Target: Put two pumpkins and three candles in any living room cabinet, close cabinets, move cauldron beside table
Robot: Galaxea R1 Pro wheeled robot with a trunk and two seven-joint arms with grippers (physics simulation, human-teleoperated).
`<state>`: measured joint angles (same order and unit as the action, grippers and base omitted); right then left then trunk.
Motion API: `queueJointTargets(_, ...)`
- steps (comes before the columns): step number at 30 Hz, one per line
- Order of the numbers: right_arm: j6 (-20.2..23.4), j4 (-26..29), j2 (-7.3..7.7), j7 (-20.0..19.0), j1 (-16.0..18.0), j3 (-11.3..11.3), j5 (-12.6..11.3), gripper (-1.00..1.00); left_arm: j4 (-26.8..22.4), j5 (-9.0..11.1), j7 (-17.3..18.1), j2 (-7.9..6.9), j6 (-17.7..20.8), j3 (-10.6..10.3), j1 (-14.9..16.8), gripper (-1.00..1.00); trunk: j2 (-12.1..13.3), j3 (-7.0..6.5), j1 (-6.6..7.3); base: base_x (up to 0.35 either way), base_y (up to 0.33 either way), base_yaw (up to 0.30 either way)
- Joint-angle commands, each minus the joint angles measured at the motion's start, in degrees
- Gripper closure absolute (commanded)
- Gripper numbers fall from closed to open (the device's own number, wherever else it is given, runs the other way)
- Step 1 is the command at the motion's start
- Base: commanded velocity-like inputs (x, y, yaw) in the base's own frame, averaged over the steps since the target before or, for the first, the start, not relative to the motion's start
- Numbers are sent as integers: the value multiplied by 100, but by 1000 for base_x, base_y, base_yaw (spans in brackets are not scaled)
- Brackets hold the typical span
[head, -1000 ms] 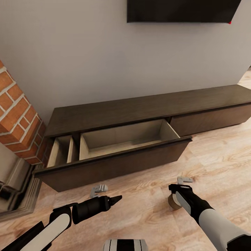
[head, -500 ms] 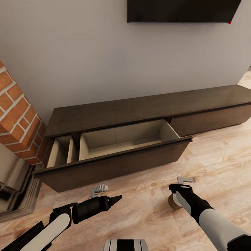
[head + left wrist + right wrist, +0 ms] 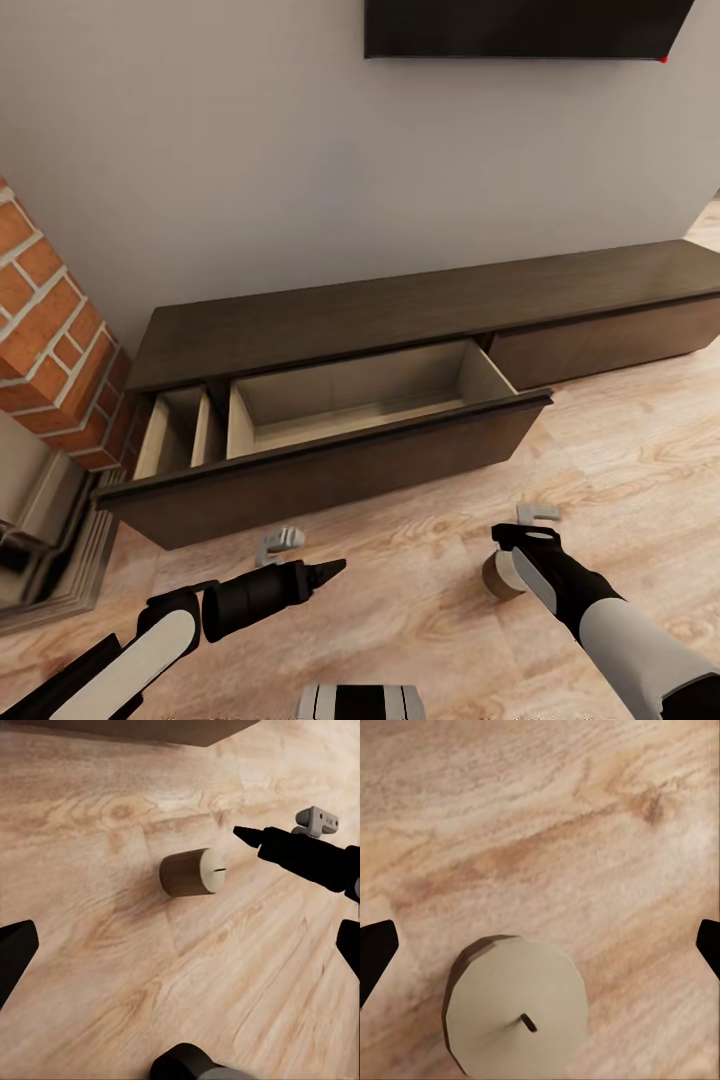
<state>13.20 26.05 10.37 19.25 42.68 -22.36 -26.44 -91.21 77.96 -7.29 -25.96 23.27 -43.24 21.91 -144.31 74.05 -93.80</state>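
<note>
— Here, the right claw hangs over a candle standing on the wooden floor before the cabinet, whose drawer stands pulled out. Is it gripping?

— No. The right wrist view shows the fingers spread wide either side, the candle just below and between them, untouched, wick up.

— And the left claw?

— Held off to the side, nothing between its tips; fingers apart in its wrist view.

— How should the candle handle?

— Probably light, stiff and smooth-sided, so perhaps slippery. Taking its round wall mid-height looks safest.
</note>
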Motion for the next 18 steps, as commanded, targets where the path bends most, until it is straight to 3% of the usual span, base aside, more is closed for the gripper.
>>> queueJointTargets(1, 34, 16, 8, 44, 3, -49, -37, -100, -10, 61, -52, -4, 2, -9, 6, -100, -4, 28, -1, 0, 0, 0)
queueJointTargets(14, 33, 14, 30, 20, 3, -44, -37, -100, -9, 68, -52, -13, 2, -1, 6, -100, -21, 316, -35, 0, 0, 0)
queueJointTargets(18, 33, 15, 88, -221, 3, -27, -39, -100, -9, 70, -50, -14, 2, -1, 6, -100, -27, 404, -45, 0, 0, 0)
